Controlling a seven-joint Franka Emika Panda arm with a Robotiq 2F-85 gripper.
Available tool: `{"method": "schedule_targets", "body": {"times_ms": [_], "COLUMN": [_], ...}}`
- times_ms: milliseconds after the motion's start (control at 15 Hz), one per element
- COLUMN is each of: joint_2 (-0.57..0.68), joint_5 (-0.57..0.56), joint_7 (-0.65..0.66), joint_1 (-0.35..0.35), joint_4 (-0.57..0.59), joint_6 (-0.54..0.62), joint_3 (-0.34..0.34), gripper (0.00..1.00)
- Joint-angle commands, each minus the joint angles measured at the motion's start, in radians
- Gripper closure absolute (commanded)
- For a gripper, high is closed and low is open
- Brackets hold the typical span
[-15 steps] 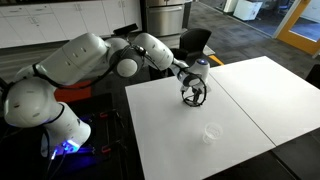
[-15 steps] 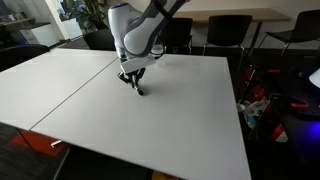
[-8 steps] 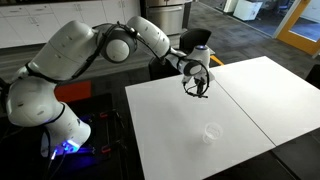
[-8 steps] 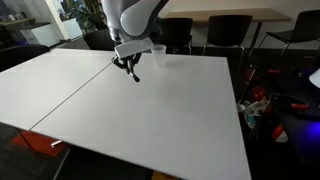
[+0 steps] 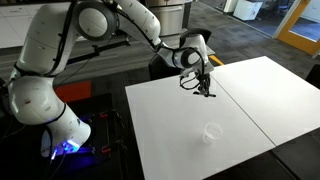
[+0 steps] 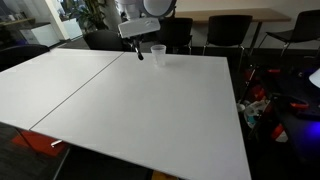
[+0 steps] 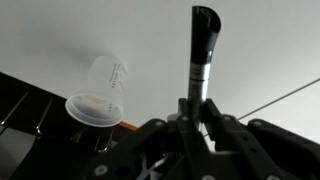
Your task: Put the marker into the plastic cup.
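Note:
My gripper (image 5: 200, 80) is shut on the marker (image 5: 205, 90), a thin black stick that hangs below the fingers, well above the white table (image 5: 180, 120). In the wrist view the marker (image 7: 200, 50) sticks out from between the jaws (image 7: 196, 112). The clear plastic cup (image 7: 98, 92) stands upright to its left, near the table edge. The cup shows faintly in an exterior view (image 5: 211, 131) and more clearly in an exterior view (image 6: 158, 54), just beside my gripper (image 6: 137, 44) and the marker (image 6: 140, 54). The cup looks empty.
The white table (image 6: 150, 110) is two tops joined at a seam (image 6: 75, 90). Black chairs (image 6: 215, 35) stand along its far side, and a black chair (image 5: 195, 42) stands behind my arm. Cluttered floor with cables lies past the table edge (image 6: 270, 110).
My gripper has risen from the tabletop with the marker held in it and has moved across the table towards the cup. The cup has not moved.

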Motion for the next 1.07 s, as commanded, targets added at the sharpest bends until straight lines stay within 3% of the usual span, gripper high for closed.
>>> {"method": "schedule_targets", "body": {"times_ms": [0,267,533,600,867,933,1000], "joint_2": [-0.114,-0.161,-0.19,-0.173,-0.183,-0.183,-0.18], "joint_5": [-0.179,-0.447,-0.73,-0.717,-0.782,-0.782,-0.791], "joint_7": [0.258,0.576,0.873,0.809,0.878,0.878,0.888], "joint_1": [0.099,0.16,0.116,0.037,0.019,0.019,0.003], "joint_4": [-0.167,-0.234,-0.238,-0.196,-0.201,-0.201,-0.192], "joint_6": [0.046,0.024,-0.058,-0.056,-0.077,-0.077,-0.101], "joint_3": [-0.109,-0.19,-0.159,-0.067,-0.057,-0.056,-0.04], "gripper": [0.95,0.95,0.95,0.81,0.81,0.95,0.95]}}
